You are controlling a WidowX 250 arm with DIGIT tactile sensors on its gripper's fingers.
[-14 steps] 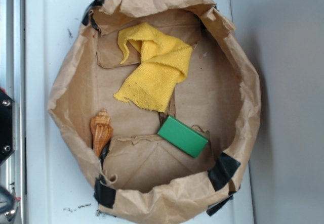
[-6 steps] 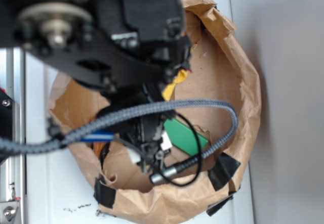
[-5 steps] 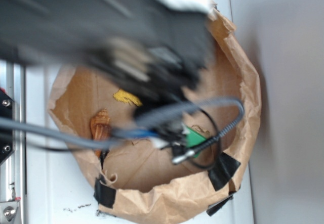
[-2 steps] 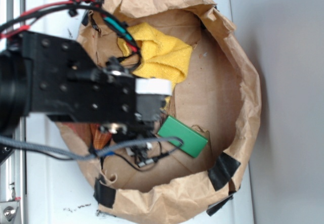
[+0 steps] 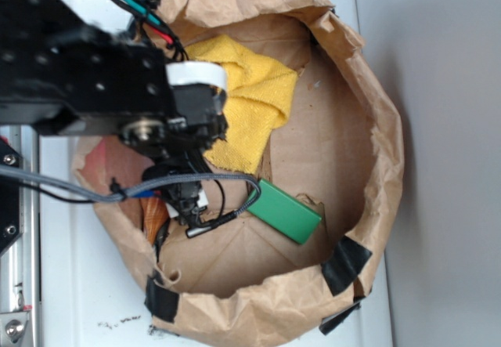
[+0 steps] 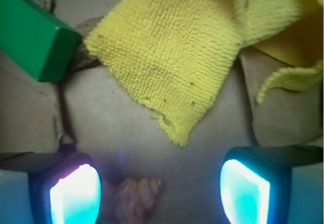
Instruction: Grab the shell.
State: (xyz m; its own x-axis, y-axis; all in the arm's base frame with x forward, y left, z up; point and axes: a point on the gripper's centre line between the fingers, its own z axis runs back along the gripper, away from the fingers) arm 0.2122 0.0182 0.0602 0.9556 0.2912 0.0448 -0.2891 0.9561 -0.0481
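The shell [image 6: 135,196], judged light, rigid and ridged, is best taken across its body; the gripper [image 6: 159,191] is held open.

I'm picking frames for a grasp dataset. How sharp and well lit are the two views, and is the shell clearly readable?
Exterior view: evenly lit and fairly sharp, but the arm covers most of the shell, leaving an orange sliver. Wrist view: yellow cloth and green block crisp; the shell at the bottom edge is soft and dim, between the pincer fingers, which glow blown-out cyan.
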